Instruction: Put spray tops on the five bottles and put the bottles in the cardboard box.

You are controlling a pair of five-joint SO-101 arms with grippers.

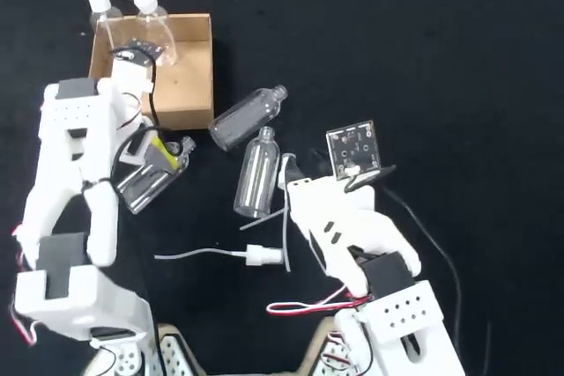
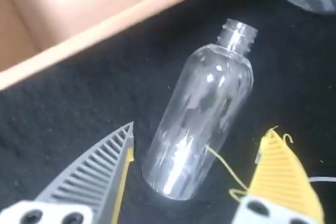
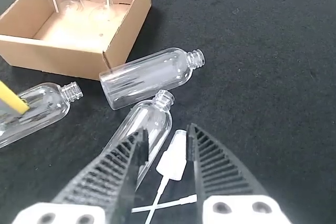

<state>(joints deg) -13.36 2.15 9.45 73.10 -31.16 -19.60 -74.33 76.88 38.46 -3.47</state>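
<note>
Table (image 1: 458, 85): three uncapped bottles (image 1: 256, 173), three spray tops (image 1: 263, 255)

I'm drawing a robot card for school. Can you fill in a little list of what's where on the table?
box: holds two capped bottles
left gripper: open, astride an uncapped bottle lying beside the box
middle bottles: two, uncapped, lying down
right gripper: open, empty, above the table
spare tops: three, on the table, between the arms
</note>
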